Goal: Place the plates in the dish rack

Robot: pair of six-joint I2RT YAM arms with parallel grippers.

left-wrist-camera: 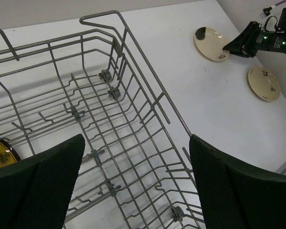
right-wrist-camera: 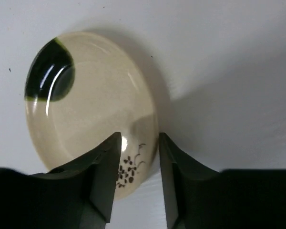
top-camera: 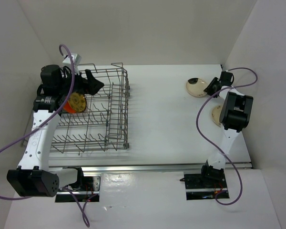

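The grey wire dish rack (top-camera: 115, 114) stands at the left. An orange plate (top-camera: 68, 107) and a yellow-brown patterned plate (top-camera: 77, 101) stand in its far left part. My left gripper (top-camera: 93, 83) is open and empty above the rack (left-wrist-camera: 133, 109); the yellow-brown plate (left-wrist-camera: 0, 151) shows at the left edge. The dark-marked cream plate (top-camera: 195, 88) lies flat at the far right. My right gripper (top-camera: 212, 87) is closing, its fingers straddling this plate's (right-wrist-camera: 86, 95) near rim. A second cream plate (top-camera: 216, 116) lies nearer, partly under the right arm. The blue-green plates are hidden.
White walls close in the table on the left, back and right. A metal rail (top-camera: 152, 168) runs along the near edge. The right arm's purple cable (top-camera: 200, 124) loops over the table. Both cream plates also show in the left wrist view (left-wrist-camera: 209, 43), (left-wrist-camera: 263, 83).
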